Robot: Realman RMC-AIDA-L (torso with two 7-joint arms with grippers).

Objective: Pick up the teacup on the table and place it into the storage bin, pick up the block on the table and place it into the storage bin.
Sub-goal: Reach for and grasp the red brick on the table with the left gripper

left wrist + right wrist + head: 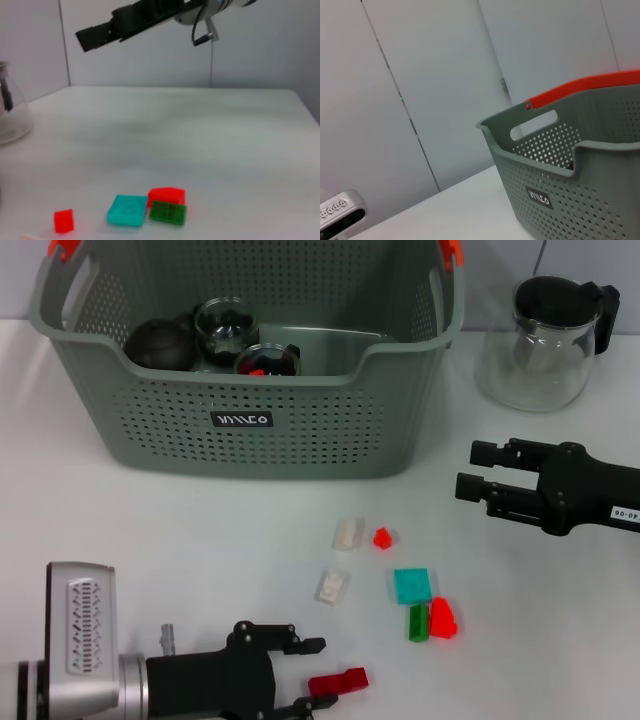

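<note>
On table: seven blocks [411, 585] | left claw [312, 678] part open beside red block [338, 681] | right claw [478, 469] apart

The bin [300, 430] is matt grey-green plastic, perforated, with glossy orange clips [452, 250] and a black label [242, 420]. The tabletop [150, 520] is smooth, matt white. The jug [535, 345] is clear glossy glass with a black plastic lid [555, 292]. Inside the bin lie a dark matt round pot [160, 343] and glossy glass cups [226, 325]. The blocks [412, 585] are smooth plastic; the green one [417, 622] looks translucent, two pale ones [347, 533] milky. The left claw [315, 680] and right claw [478, 472] are matt black; the left wrist housing [80, 635] is satin silver metal.
</note>
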